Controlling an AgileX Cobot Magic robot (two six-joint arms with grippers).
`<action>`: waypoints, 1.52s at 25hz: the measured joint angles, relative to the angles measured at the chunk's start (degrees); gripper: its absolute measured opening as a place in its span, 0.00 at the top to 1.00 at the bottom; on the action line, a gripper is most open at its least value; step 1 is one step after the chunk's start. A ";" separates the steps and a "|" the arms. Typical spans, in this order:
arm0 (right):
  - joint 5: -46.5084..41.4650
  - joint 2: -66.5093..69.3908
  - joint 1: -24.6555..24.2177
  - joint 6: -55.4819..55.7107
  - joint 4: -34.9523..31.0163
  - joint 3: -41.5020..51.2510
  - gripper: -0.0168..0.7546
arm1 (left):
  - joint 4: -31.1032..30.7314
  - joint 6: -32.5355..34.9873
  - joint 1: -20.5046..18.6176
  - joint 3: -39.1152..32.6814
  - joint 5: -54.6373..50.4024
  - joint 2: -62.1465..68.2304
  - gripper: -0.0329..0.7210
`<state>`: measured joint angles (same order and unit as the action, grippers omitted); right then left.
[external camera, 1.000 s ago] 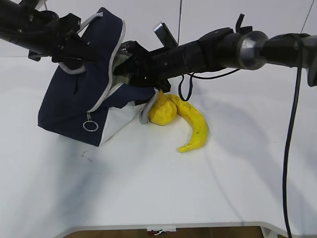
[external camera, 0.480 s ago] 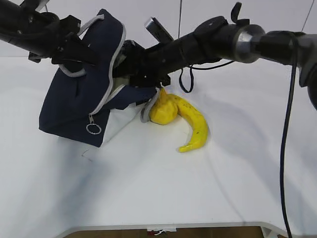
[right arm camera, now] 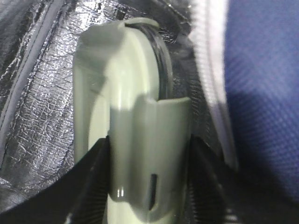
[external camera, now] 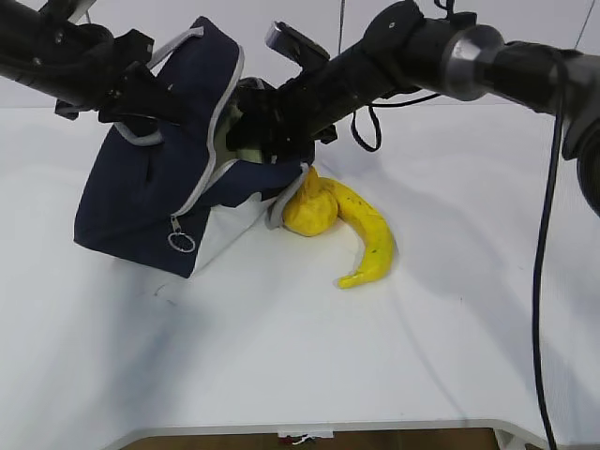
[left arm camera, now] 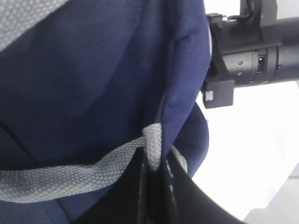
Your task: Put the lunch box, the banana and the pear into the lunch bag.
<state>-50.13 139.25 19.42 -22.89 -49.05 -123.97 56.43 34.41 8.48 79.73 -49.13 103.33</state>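
Note:
The navy lunch bag (external camera: 155, 183) lies tilted on the white table with its mouth facing right. My left gripper (external camera: 141, 105) is shut on its grey handle (left arm camera: 70, 175), pinched between the jaws in the left wrist view (left arm camera: 154, 163). My right gripper (external camera: 248, 127) reaches into the bag's mouth and is shut on the lunch box (right arm camera: 135, 126), whose sage-green lid stands on edge against the silver foil lining (right arm camera: 37, 93). The pear (external camera: 307, 211) sits just outside the bag's mouth. The banana (external camera: 370, 234) curves beside it to the right, touching it.
The bag's zipper ring pull (external camera: 181, 243) hangs at its lower front. My right arm (external camera: 441, 56) spans the upper right above the fruit, with a black cable (external camera: 544, 281) hanging at the far right. The table's front edge (external camera: 309, 427) runs along the bottom.
My right arm has risen and its gripper has turned, still holding the lunch box in the bag's mouth. The bag's upper flap has shifted slightly right. The fruit has not moved.

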 joint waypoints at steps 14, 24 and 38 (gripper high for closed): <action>1.45 1.69 0.00 -0.83 2.02 -0.38 0.49 | -0.36 0.08 0.00 0.00 -0.39 0.00 0.95; -0.49 1.69 0.00 -0.95 2.09 -0.61 0.37 | -2.24 0.08 0.00 0.00 -1.79 0.00 0.95; -14.92 2.50 0.00 7.47 17.99 -17.31 0.24 | -2.91 0.08 0.00 0.00 -3.05 0.00 0.95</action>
<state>-65.05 141.75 19.42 -15.42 -31.06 -141.28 53.52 34.49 8.48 79.73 -52.18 103.33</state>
